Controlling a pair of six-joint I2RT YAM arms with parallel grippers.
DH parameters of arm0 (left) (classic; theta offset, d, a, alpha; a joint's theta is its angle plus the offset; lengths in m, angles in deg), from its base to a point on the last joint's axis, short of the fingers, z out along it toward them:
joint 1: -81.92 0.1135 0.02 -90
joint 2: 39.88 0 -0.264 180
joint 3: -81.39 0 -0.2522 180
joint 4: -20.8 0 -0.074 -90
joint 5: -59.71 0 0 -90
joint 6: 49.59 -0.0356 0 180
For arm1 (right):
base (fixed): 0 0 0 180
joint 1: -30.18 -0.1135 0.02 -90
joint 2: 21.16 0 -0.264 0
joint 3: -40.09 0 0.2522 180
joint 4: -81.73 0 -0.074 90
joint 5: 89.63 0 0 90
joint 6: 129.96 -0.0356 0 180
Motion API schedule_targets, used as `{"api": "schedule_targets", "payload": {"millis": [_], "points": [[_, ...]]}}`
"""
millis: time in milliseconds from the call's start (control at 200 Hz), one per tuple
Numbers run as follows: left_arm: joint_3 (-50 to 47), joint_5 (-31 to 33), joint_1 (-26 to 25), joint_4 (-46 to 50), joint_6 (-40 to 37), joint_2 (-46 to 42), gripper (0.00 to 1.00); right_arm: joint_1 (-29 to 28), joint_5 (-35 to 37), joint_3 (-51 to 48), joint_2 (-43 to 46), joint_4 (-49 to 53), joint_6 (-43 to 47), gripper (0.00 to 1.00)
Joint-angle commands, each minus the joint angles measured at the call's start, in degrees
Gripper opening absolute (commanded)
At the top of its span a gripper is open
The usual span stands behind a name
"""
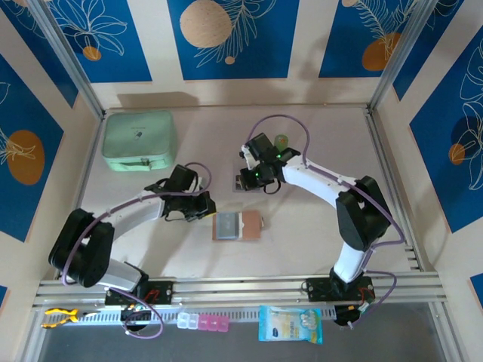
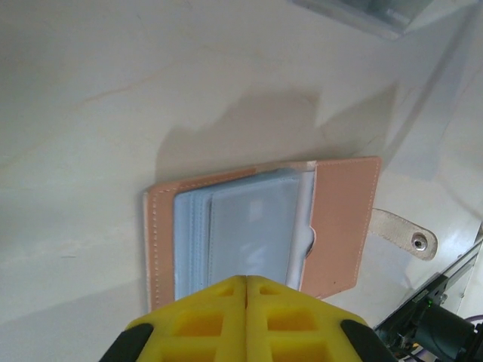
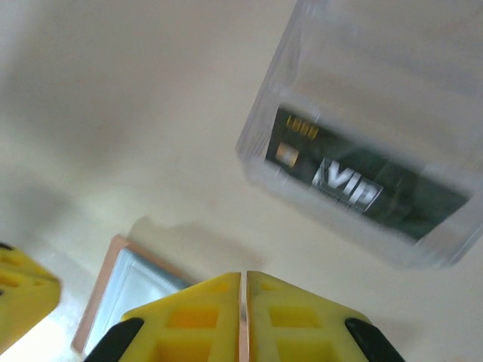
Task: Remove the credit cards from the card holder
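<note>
The tan-pink card holder [image 1: 238,226] lies open on the table, grey-blue pocket panels up, its snap tab [image 2: 407,234] sticking out at one side. My left gripper [image 1: 205,209] is shut, its yellow tips [image 2: 246,280] right over the near edge of the holder [image 2: 343,219] with nothing between them. My right gripper [image 1: 253,179] hovers farther back, its jaws together but for a hairline gap [image 3: 243,277], and I see nothing held. Just beyond it, a dark credit card [image 3: 362,181] printed "VIP" lies inside a clear plastic box [image 3: 302,45]. A corner of the holder [image 3: 113,294] shows below the right gripper.
A mint-green zip pouch [image 1: 139,141] sits at the back left. A small green cylinder [image 1: 281,140] lies behind the right wrist. Metal rails and wall panels fence the table on all sides. Bare tabletop stretches right of the holder.
</note>
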Motion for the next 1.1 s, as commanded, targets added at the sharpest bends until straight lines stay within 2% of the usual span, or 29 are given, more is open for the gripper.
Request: {"api": "schedule_targets", "payload": {"millis": [0, 120, 350, 615, 815, 1095], "points": [[-1.0, -0.2, -1.4, -1.8, 0.8, 0.8, 0.06, -2.3, -3.5, -3.4, 2.8, 0.3, -12.2, 0.11], [-3.6, 0.9, -2.2, -2.6, 1.3, 1.0, 0.04, -4.0, -8.0, -6.8, 3.6, -1.3, -19.4, 0.14], [-7.8, 3.0, -3.0, -4.0, 2.2, 1.4, 0.02, -8.2, -12.3, -13.6, 3.8, -9.8, -26.1, 0.37], [-8.6, 2.2, -3.3, -6.0, 2.4, 3.5, 0.02, -9.4, -14.5, -14.7, 1.0, -12.8, -27.8, 0.44], [-8.5, 3.7, -3.5, -3.9, 2.0, 3.2, 0.01, -9.2, -15.1, -14.6, -0.7, -13.0, -29.0, 0.54], [-8.7, 4.2, -3.5, -3.4, 2.2, 2.6, 0.01, -8.8, -17.2, -16.1, -2.1, -15.0, -29.5, 0.52]]}}
